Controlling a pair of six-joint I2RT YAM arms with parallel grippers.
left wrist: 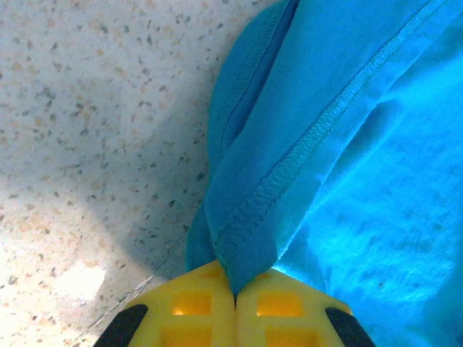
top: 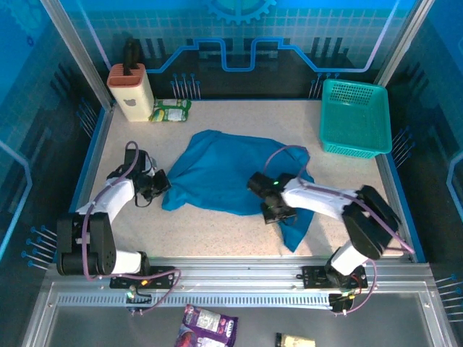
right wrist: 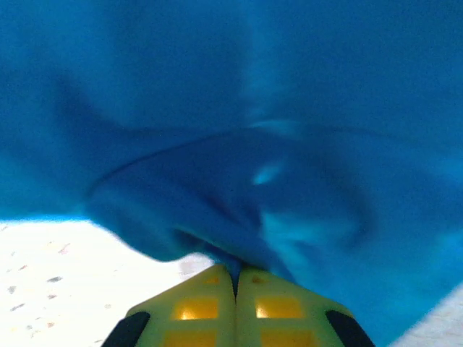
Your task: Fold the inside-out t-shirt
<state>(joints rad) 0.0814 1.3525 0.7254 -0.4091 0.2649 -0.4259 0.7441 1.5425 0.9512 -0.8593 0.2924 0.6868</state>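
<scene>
Top external shows the right gripper (top: 278,210) pinching the near right part of the blue t-shirt (top: 224,170). The left gripper (top: 155,186) pinches its left edge. It lies crumpled in the middle of the table (top: 217,233). A green basket (top: 354,119) sits far back.

Inside-out t-shirt (top: 224,170): plain blue-teal cloth. We see it lying crumpled, unfolded, mid-tabletop (top: 202,233), its left end gathered to a point, a flap trailing near-right (raised seam stitching exposed along one fold).
</scene>
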